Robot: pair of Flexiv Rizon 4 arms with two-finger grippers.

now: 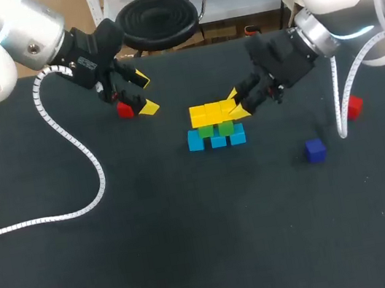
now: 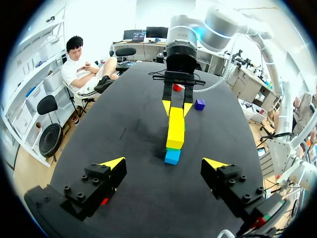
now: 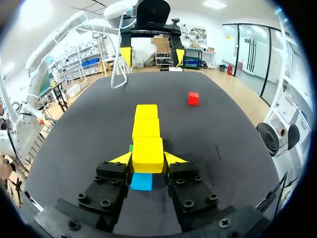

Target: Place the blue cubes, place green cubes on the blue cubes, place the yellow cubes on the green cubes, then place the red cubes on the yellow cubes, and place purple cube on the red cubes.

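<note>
Three yellow cubes [image 1: 206, 114] sit in a row on top of two green cubes [image 1: 206, 131]. The green ones sit on three blue cubes [image 1: 218, 140]. This stack is in the middle of the table [image 1: 195, 247]. The right gripper [image 1: 237, 107] comes in from the right. Its two fingers press on both sides of the end yellow cube [image 3: 147, 154], at the right end of the row. The left gripper [image 1: 144, 93] is to the far left of the stack, wide open with nothing in it. A red cube [image 1: 125, 110] lies on the table just beside it. A second red cube [image 1: 354, 108] lies well off to the right. A purple cube [image 1: 315, 150] sits to the near right of the stack
</note>
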